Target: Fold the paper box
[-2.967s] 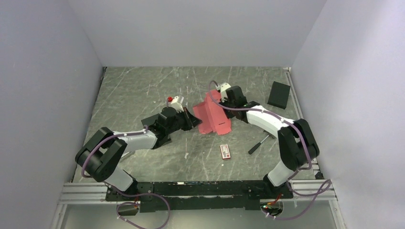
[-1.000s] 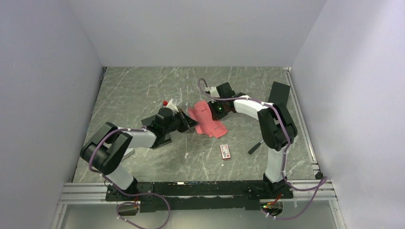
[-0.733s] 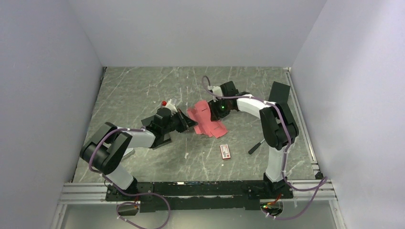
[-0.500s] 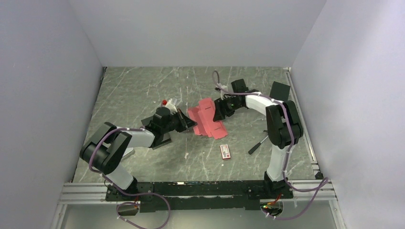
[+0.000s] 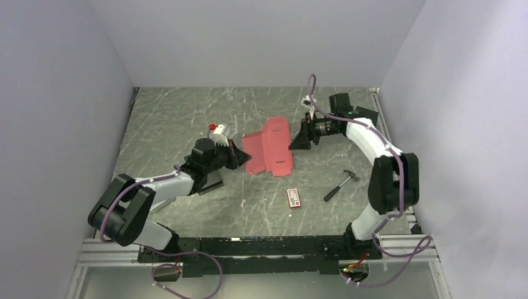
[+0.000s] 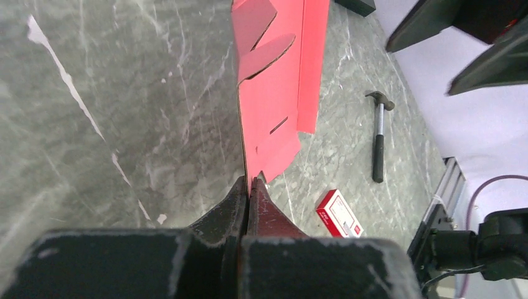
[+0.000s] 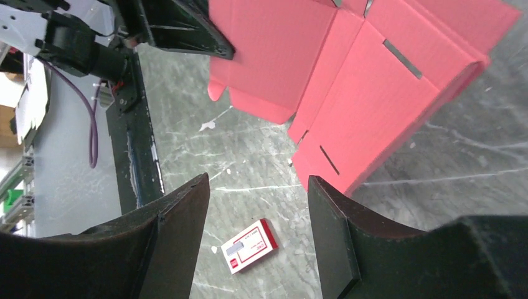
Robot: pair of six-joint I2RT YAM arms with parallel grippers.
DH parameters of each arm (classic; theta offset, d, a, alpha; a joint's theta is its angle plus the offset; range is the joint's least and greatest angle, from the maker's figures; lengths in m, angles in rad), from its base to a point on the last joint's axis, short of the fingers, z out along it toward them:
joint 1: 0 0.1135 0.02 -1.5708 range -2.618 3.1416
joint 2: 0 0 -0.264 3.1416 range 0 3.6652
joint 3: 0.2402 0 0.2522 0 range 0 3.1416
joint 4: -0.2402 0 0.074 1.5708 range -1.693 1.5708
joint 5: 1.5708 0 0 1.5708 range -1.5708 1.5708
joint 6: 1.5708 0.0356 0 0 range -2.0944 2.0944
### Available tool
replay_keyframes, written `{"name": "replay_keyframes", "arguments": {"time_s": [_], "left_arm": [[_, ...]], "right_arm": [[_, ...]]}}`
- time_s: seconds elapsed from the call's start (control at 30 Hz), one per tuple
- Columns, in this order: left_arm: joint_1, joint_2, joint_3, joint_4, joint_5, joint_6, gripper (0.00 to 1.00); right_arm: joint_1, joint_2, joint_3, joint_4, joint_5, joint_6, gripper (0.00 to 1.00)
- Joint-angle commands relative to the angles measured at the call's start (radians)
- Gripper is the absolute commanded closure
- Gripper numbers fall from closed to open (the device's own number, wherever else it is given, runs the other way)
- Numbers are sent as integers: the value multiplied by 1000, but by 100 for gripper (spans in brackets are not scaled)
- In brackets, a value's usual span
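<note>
The left end effector [image 6: 249,182] is clenched on the left edge of the paper box [image 5: 268,148], pinching the thin sheet between its fingertips. The right end effector [image 7: 256,180] is released, jaws apart and gripping nothing, just off the box's right side. The box is an unfolded red-pink sheet with flaps and slots, lying mid-tabletop [image 5: 174,118] between the arms. A hammer [image 5: 340,185] and a small red-and-white packet [image 5: 294,198] lie nearer the bases.
</note>
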Motion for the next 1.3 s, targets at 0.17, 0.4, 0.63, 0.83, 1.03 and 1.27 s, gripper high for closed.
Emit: {"name": "replay_keyframes", "arguments": {"time_s": [0.17,0.4,0.63,0.83,1.03,1.27], "left_arm": [[38,-140,-56,20,16,210,100],[46,-254,-135,129,115,307,100],[49,-373,-182,189,207,320,100],[49,-430,-185,199,266,308,100],[49,-447,-167,188,301,301,100],[49,-435,-146,187,350,288,100]], "right_arm": [[-144,-207,-19,-10,-89,-92,36],[-154,-173,-105,146,-106,-201,44],[-154,-106,-94,240,-151,-192,46],[-131,-127,-40,107,-231,-290,44],[-108,-188,35,-146,-298,-475,39],[-33,-197,98,-350,-319,-641,39]]}}
